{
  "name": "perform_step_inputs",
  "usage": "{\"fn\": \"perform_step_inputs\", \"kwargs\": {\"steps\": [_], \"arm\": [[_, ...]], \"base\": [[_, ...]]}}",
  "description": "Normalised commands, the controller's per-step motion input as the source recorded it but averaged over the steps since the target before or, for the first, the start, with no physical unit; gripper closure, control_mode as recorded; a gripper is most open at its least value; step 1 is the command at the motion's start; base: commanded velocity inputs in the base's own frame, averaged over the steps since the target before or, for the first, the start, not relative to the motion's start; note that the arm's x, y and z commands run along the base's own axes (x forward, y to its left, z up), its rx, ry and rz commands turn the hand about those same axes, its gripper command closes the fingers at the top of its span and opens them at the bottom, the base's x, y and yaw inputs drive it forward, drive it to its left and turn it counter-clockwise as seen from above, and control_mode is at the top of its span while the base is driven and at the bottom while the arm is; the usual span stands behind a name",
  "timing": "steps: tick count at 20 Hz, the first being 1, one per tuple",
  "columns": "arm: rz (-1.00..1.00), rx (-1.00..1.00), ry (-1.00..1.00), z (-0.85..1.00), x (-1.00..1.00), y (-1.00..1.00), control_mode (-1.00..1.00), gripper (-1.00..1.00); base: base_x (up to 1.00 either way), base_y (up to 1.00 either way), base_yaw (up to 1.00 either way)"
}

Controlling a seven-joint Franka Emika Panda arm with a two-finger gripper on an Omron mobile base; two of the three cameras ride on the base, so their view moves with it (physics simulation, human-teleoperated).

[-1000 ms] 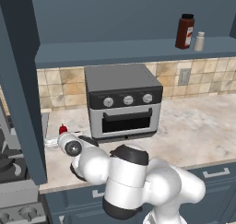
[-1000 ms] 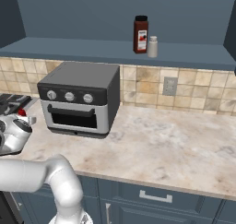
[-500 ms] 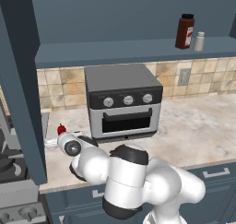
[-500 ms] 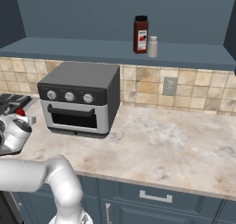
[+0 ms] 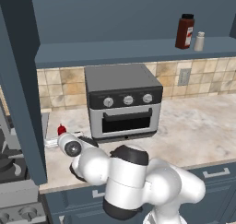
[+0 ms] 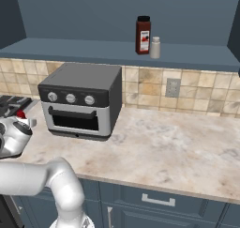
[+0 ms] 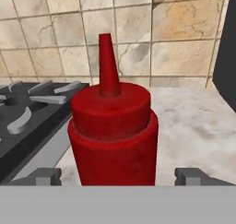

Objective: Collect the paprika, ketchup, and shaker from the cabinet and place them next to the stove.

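Red ketchup [image 7: 112, 140] upright beside stove [image 7: 32, 112] edge — end effector [image 7: 118, 176] fingertips apart.

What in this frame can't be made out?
- Ketchup base: cut off by the hand view's bottom; contact with the counter unseen.
- Ketchup body, left base view: hidden behind the arm, just its red tip shows.
- Paprika label text: too small.
- Stove knobs: partly cut off at the left base view's bottom-left corner.
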Motion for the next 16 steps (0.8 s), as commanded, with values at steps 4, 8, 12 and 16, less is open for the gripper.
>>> {"fn": "perform_step_inputs", "kwargs": {"steps": [4,8,12,16], "arm": [[0.00,0.00,0.00,0.09,-0.05,0.00,-1.00,-1.00],[0.00,0.00,-0.01,0.03,-0.07,0.00,-1.00,-1.00],[0.00,0.00,0.00,0.08,-0.09,0.00,-1.00,-1.00],[0.00,0.00,-0.01,0.13,-0.20,0.00,-1.00,-1.00]], "base": [[0.00,0.00,0.00],[0.00,0.00,0.00],[0.00,0.00,0.00],[0.00,0.00,0.00]]}}
